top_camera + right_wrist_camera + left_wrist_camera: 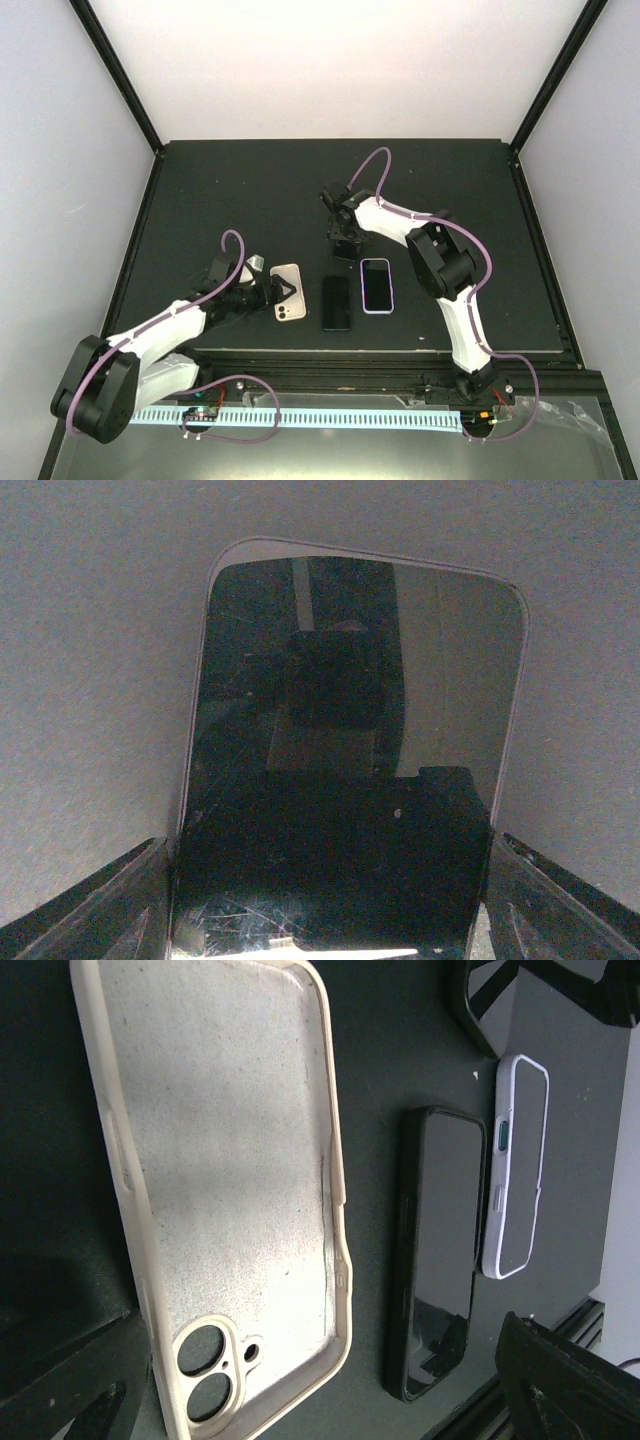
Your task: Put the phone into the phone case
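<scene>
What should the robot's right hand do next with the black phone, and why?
Probably carry the black phone to the phone case. In the wrist view its fingers are closed on both long edges of a phone held above the table, so it is already gripped. The empty beige case lies just to the phone's left.

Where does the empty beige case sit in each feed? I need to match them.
Top external: beige case, leftmost of the three-item row near the arms.
Left wrist: beige case fills the left half, camera holes at the bottom.
Right wrist: not in it.
Shared landmark: black phone, right beside the case in both those views.
</scene>
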### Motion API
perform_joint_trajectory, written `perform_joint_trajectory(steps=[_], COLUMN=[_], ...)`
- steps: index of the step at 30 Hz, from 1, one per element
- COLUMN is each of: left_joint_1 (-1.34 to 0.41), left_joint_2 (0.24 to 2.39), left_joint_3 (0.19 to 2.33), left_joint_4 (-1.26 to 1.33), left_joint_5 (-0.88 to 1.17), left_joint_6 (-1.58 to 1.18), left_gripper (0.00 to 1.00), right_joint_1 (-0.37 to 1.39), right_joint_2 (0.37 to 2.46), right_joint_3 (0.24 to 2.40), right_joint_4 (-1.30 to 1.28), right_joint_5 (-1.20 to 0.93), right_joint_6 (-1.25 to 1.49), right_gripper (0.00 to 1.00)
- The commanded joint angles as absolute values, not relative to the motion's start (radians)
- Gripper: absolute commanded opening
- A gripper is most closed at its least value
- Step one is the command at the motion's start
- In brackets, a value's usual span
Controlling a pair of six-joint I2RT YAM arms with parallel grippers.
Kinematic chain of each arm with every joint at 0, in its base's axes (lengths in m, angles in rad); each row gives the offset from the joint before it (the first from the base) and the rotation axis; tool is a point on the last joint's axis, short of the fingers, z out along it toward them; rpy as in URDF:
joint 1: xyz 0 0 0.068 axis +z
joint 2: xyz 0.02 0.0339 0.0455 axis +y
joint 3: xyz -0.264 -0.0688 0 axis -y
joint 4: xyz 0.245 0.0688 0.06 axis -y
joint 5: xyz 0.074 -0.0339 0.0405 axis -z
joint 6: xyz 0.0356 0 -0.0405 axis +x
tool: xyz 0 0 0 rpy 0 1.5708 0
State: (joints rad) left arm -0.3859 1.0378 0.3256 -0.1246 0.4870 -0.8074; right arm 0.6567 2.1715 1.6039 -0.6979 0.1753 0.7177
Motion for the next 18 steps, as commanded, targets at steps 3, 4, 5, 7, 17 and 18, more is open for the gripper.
perform_joint_trajectory(steps=[3, 4, 5, 7, 17, 18], left_joint_1=[-0.328, -0.314, -0.299, -0.269, -0.121, -0.106], left_joint_2=[0.97, 0.963, 0.959, 0.954, 0.936, 0.931], left_joint_3=[0.343, 0.345, 0.348, 0.357, 0.367, 0.365], left_joint_4=[-0.204, -0.213, -0.221, -0.239, -0.289, -0.291], left_joint_5=[0.479, 0.489, 0.497, 0.516, 0.616, 0.627], left_joint_6=[-0.791, -0.787, -0.782, -0.769, -0.721, -0.718], left_gripper=[0.96, 0.96, 0.96, 0.96, 0.95, 0.95], right_joint_1=[0.669, 0.67, 0.671, 0.674, 0.717, 0.725], right_joint_2=[2.125, 2.12, 2.112, 2.09, 1.989, 1.982], right_joint_3=[1.533, 1.531, 1.528, 1.511, 1.461, 1.456], right_joint_4=[-0.608, -0.608, -0.608, -0.598, -0.564, -0.562], right_joint_5=[-0.013, -0.023, -0.033, -0.047, -0.187, -0.199], right_joint_6=[0.629, 0.622, 0.617, 0.611, 0.606, 0.609], right_gripper=[0.76, 0.76, 0.76, 0.75, 0.73, 0.73])
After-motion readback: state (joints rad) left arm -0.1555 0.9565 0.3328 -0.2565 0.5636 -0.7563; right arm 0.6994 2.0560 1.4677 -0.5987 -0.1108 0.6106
